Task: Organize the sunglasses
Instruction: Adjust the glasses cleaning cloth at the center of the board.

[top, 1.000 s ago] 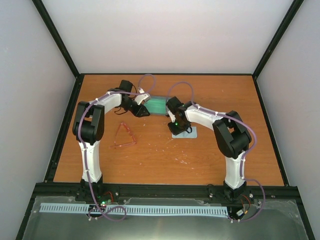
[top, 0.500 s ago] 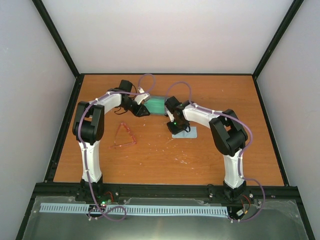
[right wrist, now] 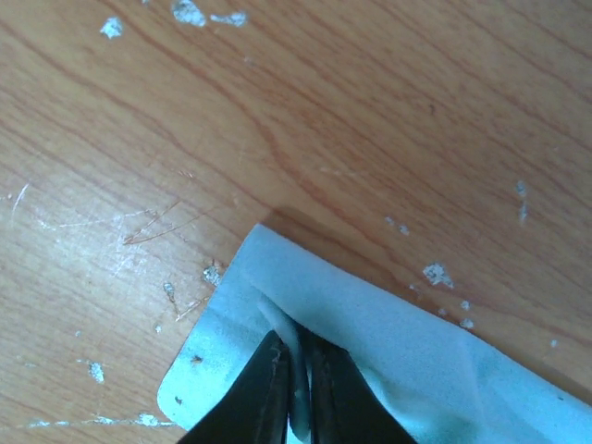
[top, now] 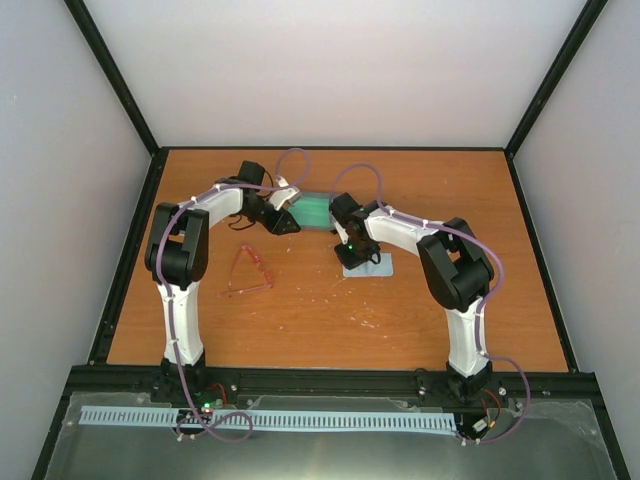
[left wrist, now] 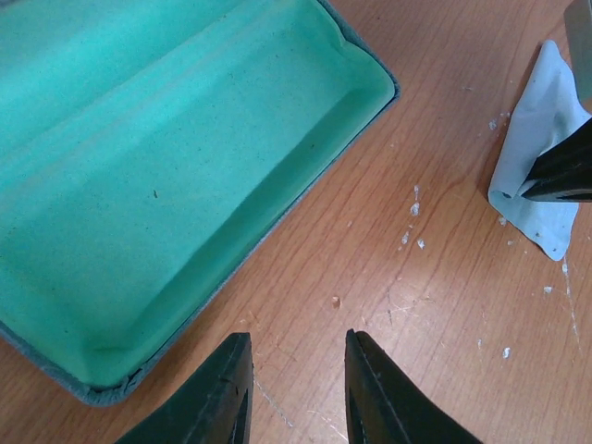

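The red-pink wire sunglasses [top: 247,273] lie on the table left of centre, seen only in the top view. The grey-blue case with green lining [top: 316,208] [left wrist: 166,176] lies open at the back centre. My left gripper [top: 287,222] [left wrist: 294,388] is open and empty, just beside the case's near edge. My right gripper [top: 351,250] [right wrist: 298,388] is shut on a pinched fold of the light-blue cloth [right wrist: 388,361] [top: 365,262], which otherwise rests on the table. The cloth also shows in the left wrist view [left wrist: 541,166].
The wooden table [top: 400,310] carries white scuff marks. Black frame rails [top: 330,380] run along its edges, with grey walls behind and at the sides.
The right arm has shifted slightly left over the cloth. The left arm, case and sunglasses have not moved.
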